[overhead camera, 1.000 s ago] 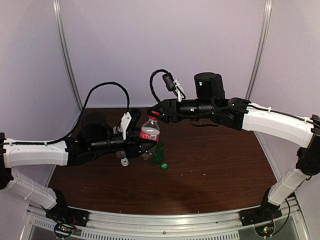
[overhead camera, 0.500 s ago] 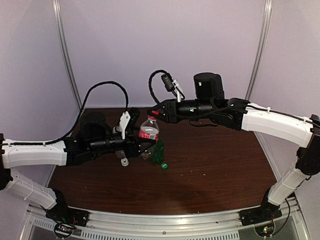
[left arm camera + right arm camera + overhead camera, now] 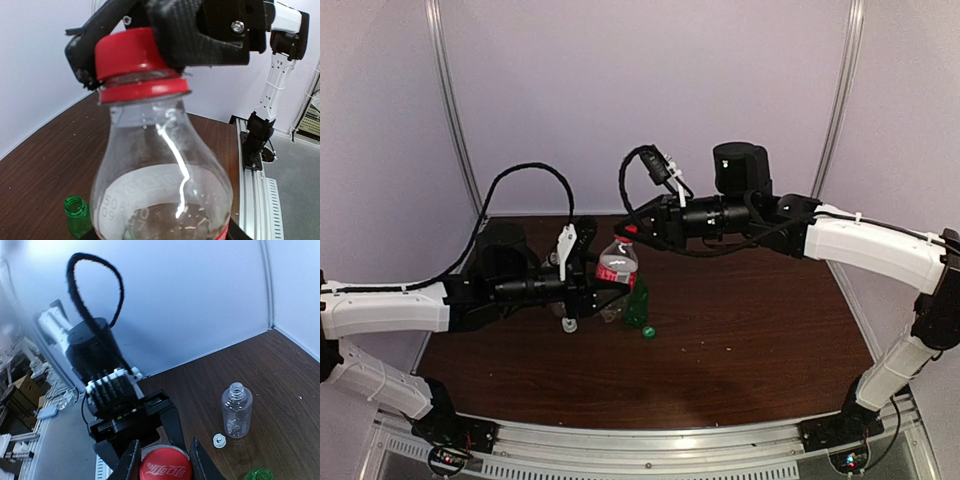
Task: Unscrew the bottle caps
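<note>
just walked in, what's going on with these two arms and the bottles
The left gripper holds the red-labelled bottle by its body while the right gripper is clamped on its red cap, which sits on the neck, not yet off. The clear bottle and the green bottle stand open on the table, with the white cap and the green cap lying loose nearby.

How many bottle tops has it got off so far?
Two look done: clear bottle and green bottle stand open, white cap and green cap lying loose. In hand: left gripper holds the red-label bottle, right gripper clamps its red cap, the only one left.
</note>
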